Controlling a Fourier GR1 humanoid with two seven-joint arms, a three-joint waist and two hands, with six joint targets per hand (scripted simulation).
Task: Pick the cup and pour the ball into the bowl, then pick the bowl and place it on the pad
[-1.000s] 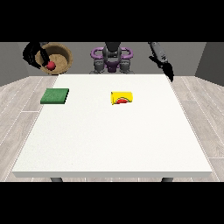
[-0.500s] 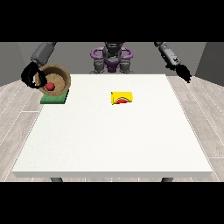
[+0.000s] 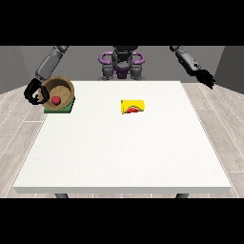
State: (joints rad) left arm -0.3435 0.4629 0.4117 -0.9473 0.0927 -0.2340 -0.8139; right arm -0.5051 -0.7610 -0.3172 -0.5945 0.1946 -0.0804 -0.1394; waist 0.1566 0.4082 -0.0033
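The robot hand at the view's left (image 3: 36, 93) is curling its fingers round the rim of the brown bowl (image 3: 61, 93), which is tilting on the green pad (image 3: 58, 109) with the red ball (image 3: 55, 100) inside. The yellow cup (image 3: 133, 106) is lying on its side mid-desk (image 3: 124, 152). The robot hand at the view's right (image 3: 206, 76) is hanging off the desk's edge, holding nothing; I cannot tell its fingers' state.

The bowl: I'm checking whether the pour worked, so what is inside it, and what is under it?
Inside the bowl lies the red ball. Under it is the green pad, mostly covered, with only its front edge showing.
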